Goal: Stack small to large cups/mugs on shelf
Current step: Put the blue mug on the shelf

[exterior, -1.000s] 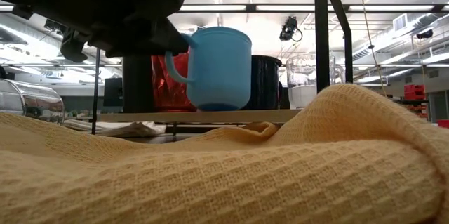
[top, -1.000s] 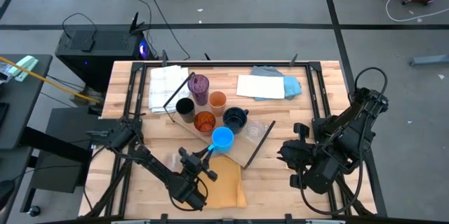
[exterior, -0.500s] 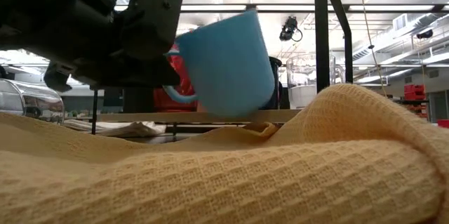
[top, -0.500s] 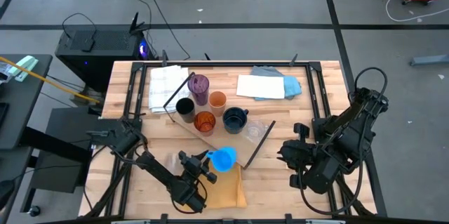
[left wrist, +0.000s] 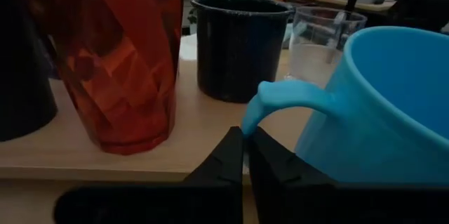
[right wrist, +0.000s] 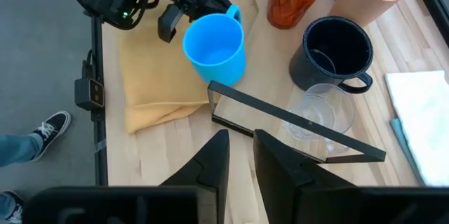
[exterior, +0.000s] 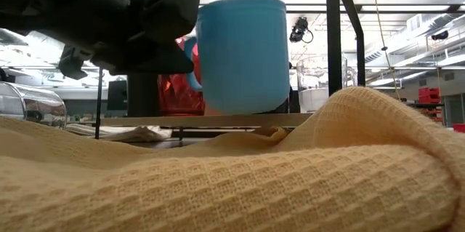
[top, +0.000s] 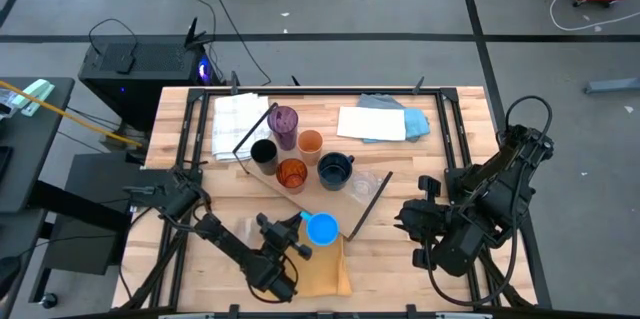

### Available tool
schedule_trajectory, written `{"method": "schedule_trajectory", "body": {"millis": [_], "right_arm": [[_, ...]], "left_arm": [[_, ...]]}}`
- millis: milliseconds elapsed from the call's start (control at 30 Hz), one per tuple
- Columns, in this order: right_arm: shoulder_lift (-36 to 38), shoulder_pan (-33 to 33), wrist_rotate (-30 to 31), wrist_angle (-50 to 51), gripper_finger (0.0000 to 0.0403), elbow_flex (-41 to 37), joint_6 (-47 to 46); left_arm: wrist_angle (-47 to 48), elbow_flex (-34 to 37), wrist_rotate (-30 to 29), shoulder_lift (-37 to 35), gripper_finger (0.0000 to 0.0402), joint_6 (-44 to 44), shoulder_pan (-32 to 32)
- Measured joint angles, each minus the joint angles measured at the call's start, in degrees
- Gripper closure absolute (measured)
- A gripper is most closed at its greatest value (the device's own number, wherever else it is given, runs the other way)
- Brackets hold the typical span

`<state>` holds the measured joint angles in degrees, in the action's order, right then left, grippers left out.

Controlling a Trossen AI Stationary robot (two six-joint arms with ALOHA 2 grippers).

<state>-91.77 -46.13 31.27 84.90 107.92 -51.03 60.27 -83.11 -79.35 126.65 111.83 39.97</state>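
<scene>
My left gripper [top: 298, 225] is shut on the bright blue mug [top: 321, 228], which is in the air over the yellow cloth [top: 322, 264], just near of the shelf [top: 322, 211]. The mug also shows in the low view [exterior: 243, 54]. On the light-wood shelf stand the purple tumbler [top: 286, 121], black cup [top: 264, 152], light orange cup [top: 311, 142], amber ribbed cup [top: 291, 172], navy mug [top: 335, 169] and a clear glass [top: 362, 184]. My right gripper [right wrist: 240, 155] waits at the table's near right, open and empty. My left gripper pinches the blue mug's handle [left wrist: 261, 108] between its two fingers [left wrist: 231, 150], at the lower part of the loop. The fingers come about level from the table's left. The mug is upright, mouth up, lifted clear of the cloth and the shelf.
A white cloth [top: 238, 119] lies at the far left and white and blue cloths [top: 385, 121] at the far right. The shelf's thin black rods [top: 370, 204] rise at its ends, one close to the mug. Black frame bars [top: 452, 149] run along the table's sides.
My left gripper has lifted the blue mug off the shelf's near end and carried it toward the table's near edge, over the yellow cloth. The mug tipped on the way and now stands upright again.
</scene>
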Motion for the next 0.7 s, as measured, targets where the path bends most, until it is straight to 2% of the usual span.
{"method": "schedule_trajectory", "body": {"millis": [433,600,700], "right_arm": [[0.0,0.0,0.0,-0.9,0.0330,0.0,0.0],[0.0,0.0,0.0,-0.9,0.0330,0.0,-0.5],[0.0,0.0,0.0,-0.9,0.0330,0.0,-0.5]], "left_arm": [[1.4,-3.8,2.7,0.0,0.0392,2.4,-0.4],[6.3,-6.9,6.3,0.0,0.0392,3.2,-1.3],[11.5,-9.4,8.1,0.0,0.0392,6.8,-1.1]]}}
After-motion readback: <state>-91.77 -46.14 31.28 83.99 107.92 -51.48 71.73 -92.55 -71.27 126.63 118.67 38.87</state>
